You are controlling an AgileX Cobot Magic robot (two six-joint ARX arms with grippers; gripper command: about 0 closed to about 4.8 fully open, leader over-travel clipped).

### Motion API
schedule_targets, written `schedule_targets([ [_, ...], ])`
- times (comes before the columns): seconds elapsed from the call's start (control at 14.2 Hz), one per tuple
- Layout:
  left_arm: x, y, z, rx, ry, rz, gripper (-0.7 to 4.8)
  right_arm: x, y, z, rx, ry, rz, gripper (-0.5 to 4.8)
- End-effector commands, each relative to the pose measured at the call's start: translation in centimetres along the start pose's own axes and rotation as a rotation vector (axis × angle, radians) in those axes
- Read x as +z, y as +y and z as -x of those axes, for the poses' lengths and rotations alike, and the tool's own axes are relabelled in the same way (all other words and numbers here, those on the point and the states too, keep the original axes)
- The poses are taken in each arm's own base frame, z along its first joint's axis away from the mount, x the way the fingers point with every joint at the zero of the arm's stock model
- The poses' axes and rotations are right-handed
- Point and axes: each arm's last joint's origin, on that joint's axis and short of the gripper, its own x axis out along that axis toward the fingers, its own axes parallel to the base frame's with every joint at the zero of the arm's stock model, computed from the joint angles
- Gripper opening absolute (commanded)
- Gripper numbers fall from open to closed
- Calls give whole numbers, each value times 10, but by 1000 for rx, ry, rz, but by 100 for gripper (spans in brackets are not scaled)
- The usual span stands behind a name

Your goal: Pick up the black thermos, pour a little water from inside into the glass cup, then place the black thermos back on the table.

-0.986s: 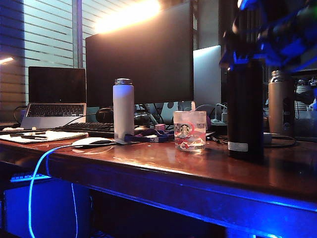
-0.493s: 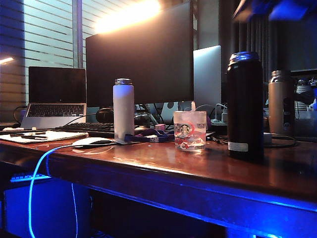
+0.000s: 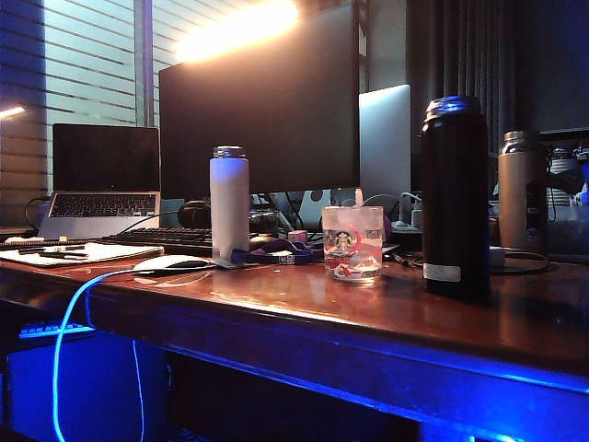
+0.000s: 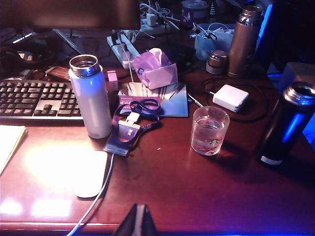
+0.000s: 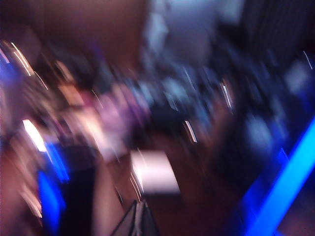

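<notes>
The black thermos (image 3: 455, 193) stands upright on the table (image 3: 386, 313), free of any gripper; it also shows in the left wrist view (image 4: 288, 123). Left of it stands the glass cup (image 3: 352, 242) with water in it (image 4: 210, 130). My left gripper (image 4: 140, 216) hangs over the table's front edge, well short of the cup, its jaws shut together with nothing between them. My right gripper (image 5: 139, 211) is shut and empty. Its view is smeared by motion, and neither arm shows in the exterior view.
A white bottle (image 3: 229, 201) stands left of the cup, with a mouse (image 3: 170, 263) and cable in front of it. A bronze flask (image 3: 522, 189) stands behind the thermos. A monitor (image 3: 258, 101), keyboard (image 4: 37, 98), charger (image 4: 233, 97) and lanyard (image 4: 133, 128) crowd the back.
The right gripper was at the thermos's top, then rose out of the exterior view. The thermos stays standing in place. The left arm has not moved.
</notes>
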Motion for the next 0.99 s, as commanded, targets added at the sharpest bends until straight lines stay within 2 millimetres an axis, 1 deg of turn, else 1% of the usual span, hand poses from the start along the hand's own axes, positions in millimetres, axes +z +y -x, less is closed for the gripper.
schedule_targets([
  [0.07,2,0,1,0,-14,-10,-2,-52,-4,12,-63,100,18,-1],
  [0.21,2,0,1,0,-14,-11,-2,-82,-6,22,-52,249,31,-1],
  [0.28,2,0,1,0,-14,-10,-2,-90,-8,26,-72,281,23,-1],
  [0.49,2,0,1,0,-14,-11,-2,-114,-13,38,-168,248,-40,-1],
  [0.63,2,0,1,0,-14,-10,-2,-118,-19,46,-236,273,-46,-1],
  [0.77,2,0,1,0,-14,-11,-2,-117,-22,48,-274,260,-54,-1],
  [0.99,2,0,1,0,-15,-11,-2,-117,-22,47,-260,256,-61,-1],
])
